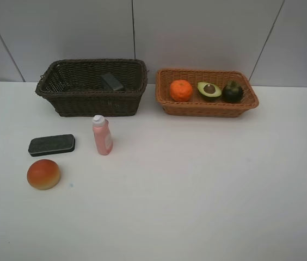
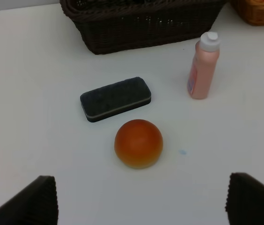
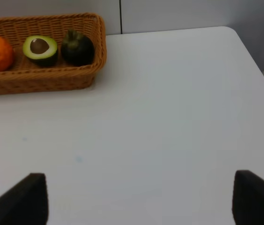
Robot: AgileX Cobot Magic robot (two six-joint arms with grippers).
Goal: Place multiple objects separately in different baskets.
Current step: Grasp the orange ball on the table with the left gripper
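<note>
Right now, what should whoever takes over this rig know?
Left gripper: open, empty.
Right gripper: open, empty.
Done: orange, avocado and mangosteen lie in the tan basket; a dark item lies in the brown basket.
Left: eraser, pink bottle and peach fruit are on the table, in front of the brown basket.

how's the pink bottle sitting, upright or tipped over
Upright: the pink bottle stands on its base on the table, white cap on top.

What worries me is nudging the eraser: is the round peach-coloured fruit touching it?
Apart. The left wrist view shows a strip of bare table between the fruit and the eraser.
</note>
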